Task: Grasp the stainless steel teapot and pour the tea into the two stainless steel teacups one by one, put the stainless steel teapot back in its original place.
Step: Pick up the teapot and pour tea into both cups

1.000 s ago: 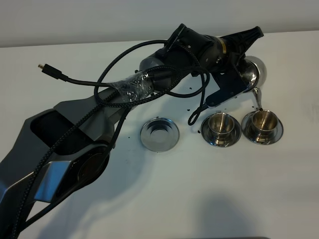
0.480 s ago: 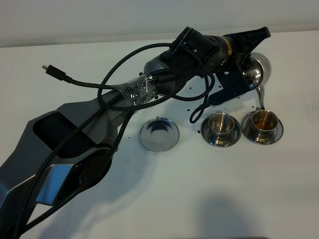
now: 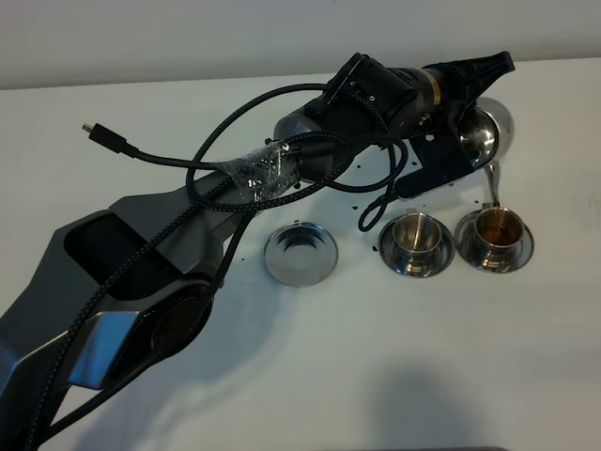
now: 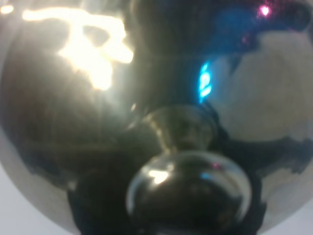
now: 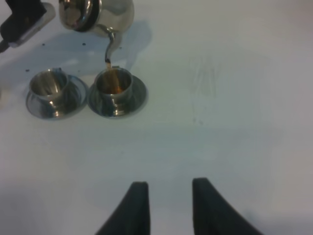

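Observation:
My left gripper (image 3: 458, 122) reaches across to the far right and is shut on the stainless steel teapot (image 3: 486, 132). The pot is tilted, and its thin spout (image 3: 493, 183) pours a brown stream into the right teacup (image 3: 495, 228), which holds tea. The left teacup (image 3: 416, 237) beside it looks empty. Both cups stand on saucers. The empty round saucer (image 3: 300, 254) lies left of the cups. The left wrist view is filled by the teapot's body (image 4: 88, 107) and its lid knob (image 4: 188, 193). The right wrist view shows the teapot (image 5: 100, 14), both cups (image 5: 114, 83) (image 5: 49, 85), and my open, empty right gripper (image 5: 168, 205).
The left arm's black cables (image 3: 188, 164) loop over the white table (image 3: 394, 357) behind the saucers. A loose plug end (image 3: 89, 130) hangs at the left. Small dark specks lie around the cups.
The teapot has tipped and shifted slightly right. Tea has begun streaming from the spout, and the right cup now holds brown tea.

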Action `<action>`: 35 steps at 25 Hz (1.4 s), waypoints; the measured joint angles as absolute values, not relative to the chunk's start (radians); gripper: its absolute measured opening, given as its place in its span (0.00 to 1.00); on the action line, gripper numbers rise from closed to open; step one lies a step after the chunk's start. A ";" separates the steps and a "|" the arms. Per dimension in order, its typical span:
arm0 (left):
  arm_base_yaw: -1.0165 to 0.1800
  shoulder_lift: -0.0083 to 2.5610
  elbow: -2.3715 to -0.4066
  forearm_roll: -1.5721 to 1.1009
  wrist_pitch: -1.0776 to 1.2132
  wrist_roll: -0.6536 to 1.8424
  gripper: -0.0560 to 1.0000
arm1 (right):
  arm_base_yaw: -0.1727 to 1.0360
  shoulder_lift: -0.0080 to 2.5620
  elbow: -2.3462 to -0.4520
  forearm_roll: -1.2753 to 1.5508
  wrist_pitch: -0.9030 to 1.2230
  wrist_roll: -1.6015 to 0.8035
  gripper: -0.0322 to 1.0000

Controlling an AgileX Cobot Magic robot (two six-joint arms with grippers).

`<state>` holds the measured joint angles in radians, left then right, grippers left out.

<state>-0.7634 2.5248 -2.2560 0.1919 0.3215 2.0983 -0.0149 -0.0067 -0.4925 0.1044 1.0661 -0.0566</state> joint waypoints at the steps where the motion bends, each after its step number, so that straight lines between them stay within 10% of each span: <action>1: -0.763 2.525 -2.256 0.193 0.316 2.098 0.26 | -0.015 -0.007 -0.493 0.104 1.066 -0.057 0.24; 35: -0.763 2.525 -2.256 0.243 0.253 2.099 0.26 | -0.015 -0.007 -0.493 0.104 1.066 -0.057 0.24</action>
